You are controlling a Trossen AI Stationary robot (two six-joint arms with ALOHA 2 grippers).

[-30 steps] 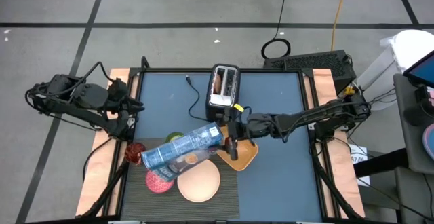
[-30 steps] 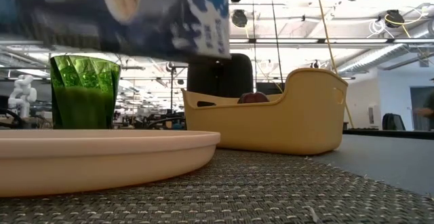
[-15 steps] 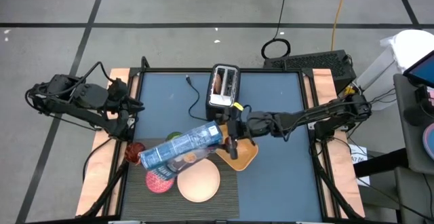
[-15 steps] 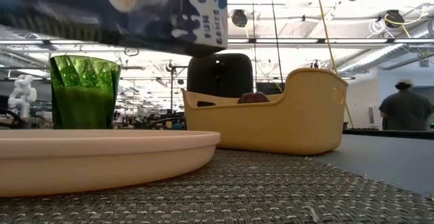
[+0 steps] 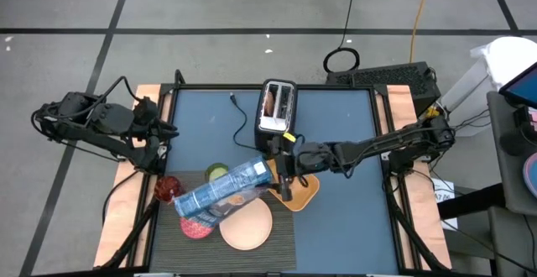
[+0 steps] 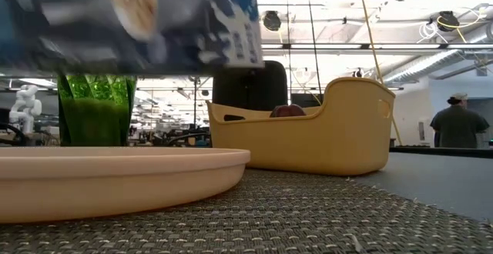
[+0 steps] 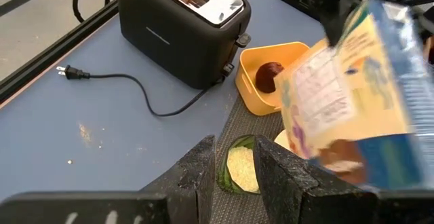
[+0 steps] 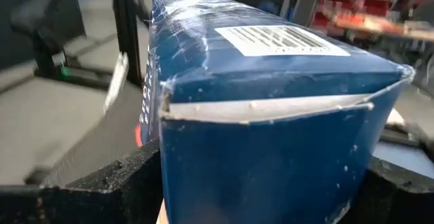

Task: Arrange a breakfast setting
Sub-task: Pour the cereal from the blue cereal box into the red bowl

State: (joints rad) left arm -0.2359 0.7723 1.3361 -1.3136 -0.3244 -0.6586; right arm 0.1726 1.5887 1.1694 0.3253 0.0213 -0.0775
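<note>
Right gripper [image 5: 284, 169] clamps end of blue cereal box [image 5: 222, 190] — jaws wide around its blue end panel, seen in right wrist view. Box now tipped lower than a second ago, far end dropping over plate [image 5: 246, 224] and pink bowl [image 5: 198, 223] on dark placemat [image 5: 281, 242]; probably pour beginning (no cereal visible falling). Green cup [image 6: 96, 109] and red glass [image 5: 167, 186] stand beside. Yellow tray [image 5: 304, 195] just past the gripper. Left gripper [image 7: 234, 176] waits at table's left edge, fingers nearly closed, empty.

cereal box [image 5: 225, 190], print unreadable, barcode only
</note>
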